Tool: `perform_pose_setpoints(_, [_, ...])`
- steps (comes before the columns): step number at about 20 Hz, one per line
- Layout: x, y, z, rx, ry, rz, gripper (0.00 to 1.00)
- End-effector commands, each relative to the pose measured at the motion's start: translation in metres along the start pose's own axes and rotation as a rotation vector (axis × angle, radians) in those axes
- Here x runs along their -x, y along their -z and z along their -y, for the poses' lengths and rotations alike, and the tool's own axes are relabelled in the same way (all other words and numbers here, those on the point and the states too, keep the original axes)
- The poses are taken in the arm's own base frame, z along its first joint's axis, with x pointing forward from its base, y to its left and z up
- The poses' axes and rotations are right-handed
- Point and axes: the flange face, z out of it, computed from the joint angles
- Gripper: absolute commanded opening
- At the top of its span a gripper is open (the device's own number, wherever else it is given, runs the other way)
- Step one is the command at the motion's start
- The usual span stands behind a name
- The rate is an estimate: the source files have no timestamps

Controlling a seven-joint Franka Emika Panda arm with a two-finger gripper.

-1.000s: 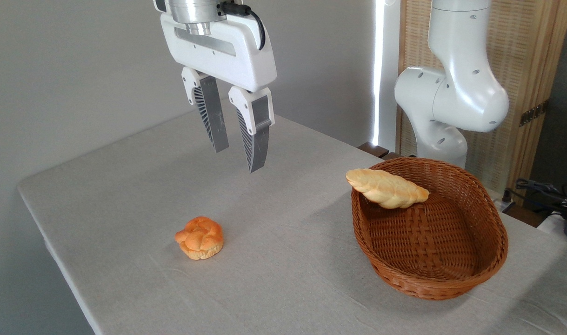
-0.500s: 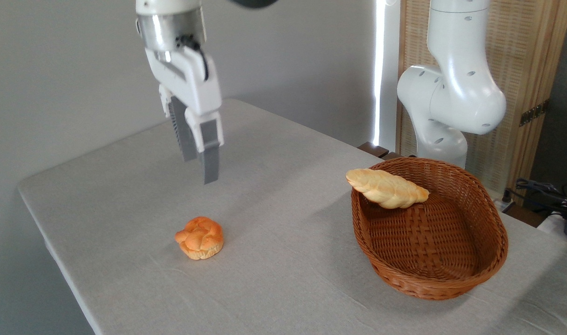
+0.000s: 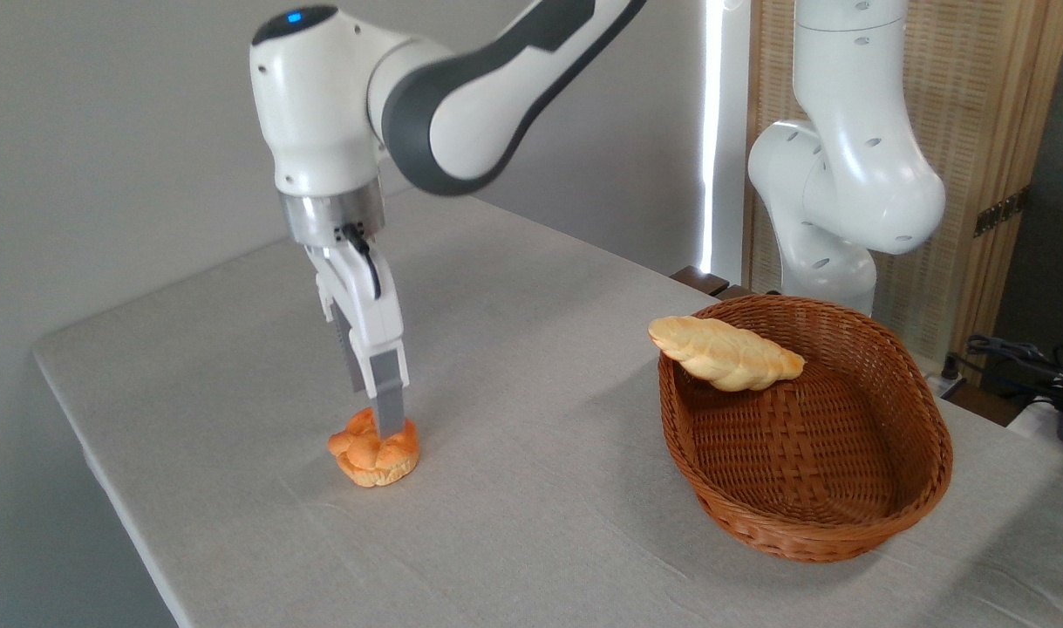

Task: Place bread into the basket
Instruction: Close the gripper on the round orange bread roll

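The bread, a small round orange-golden knotted bun, lies on the grey table at the front left. My gripper points straight down onto it and is seen edge-on. Its near finger crosses the bun's top right, while the far fingertip shows just above the bun. The fingers stand apart on either side of the bun, which looks unsquashed and rests on the table. The basket, an oval reddish-brown wicker one, sits at the right.
A longer pale-yellow braided loaf leans on the basket's far-left rim. The arm's white base rises behind the basket. The table's left edge is close to the bun. Cables lie at the far right.
The gripper has swung left, turned edge-on to the camera, and dropped from well above the table down onto the bun. The bun, basket and loaf have not moved.
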Motion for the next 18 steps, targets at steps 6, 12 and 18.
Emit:
perform_pose_setpoints(6, [-0.0004,-0.0233,0.0021,-0.022,-0.056,-0.006,1.00])
perform_pose_setpoints(12, [-0.0005,-0.0222,0.0022,-0.025,-0.066,-0.007,0.13])
perform_pose_setpoints(18, [-0.0004,-0.0215,0.0020,-0.024,-0.097,-0.008,0.13])
